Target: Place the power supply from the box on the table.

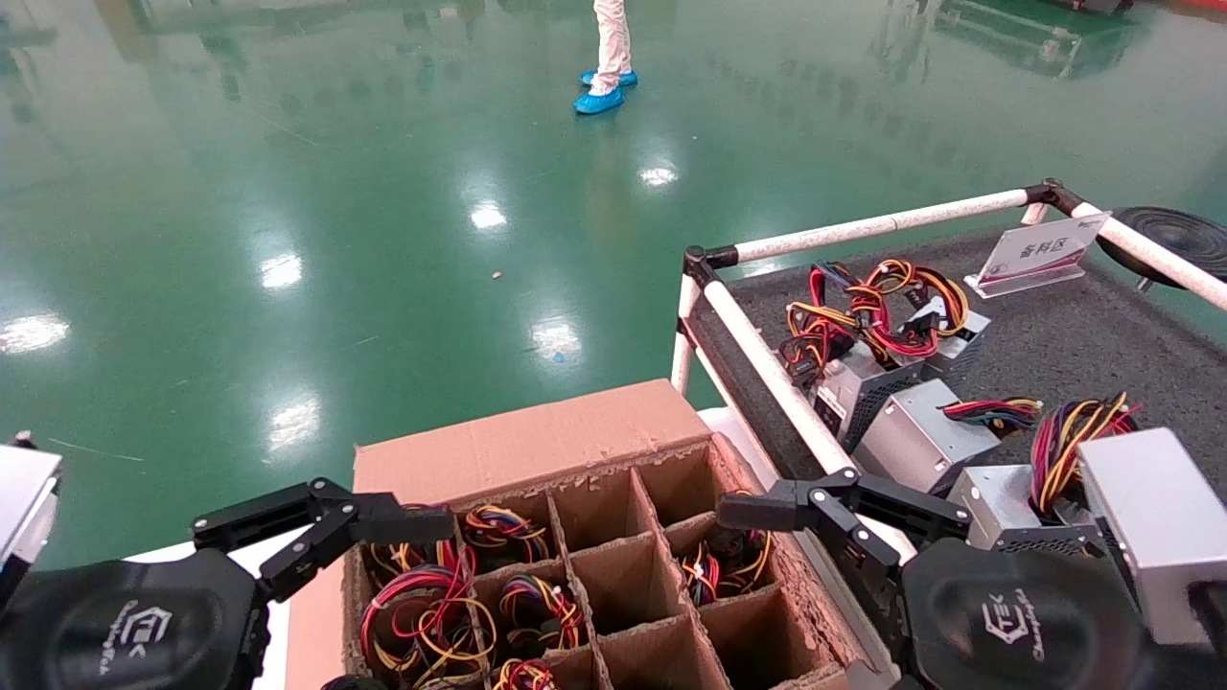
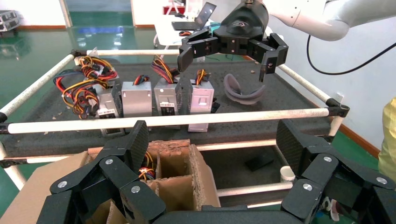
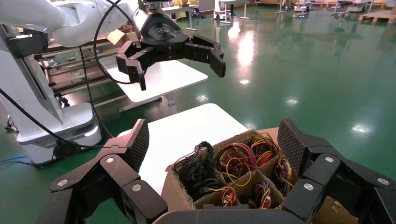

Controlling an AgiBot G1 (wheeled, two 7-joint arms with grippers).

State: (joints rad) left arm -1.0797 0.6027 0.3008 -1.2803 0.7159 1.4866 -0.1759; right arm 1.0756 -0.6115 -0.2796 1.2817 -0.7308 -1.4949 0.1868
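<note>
The box is spanned by both spread, empty sets of jaws: the left gripper is held above its left cells, the right gripper above its right edge beside the counter rail. Power supplies are seen beyond the right jaws, wires upward; their long axis cannot be told.

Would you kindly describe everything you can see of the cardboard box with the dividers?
The box is a large brown cardboard carton, open on top, with ragged, torn upper edges. Cardboard dividers split it into square cells; several hold bundles of red, yellow and black wires, others look empty. It stands upright beside the table, on the left of its white rail. Neither open gripper, left gripper or right gripper, touches it.
</note>
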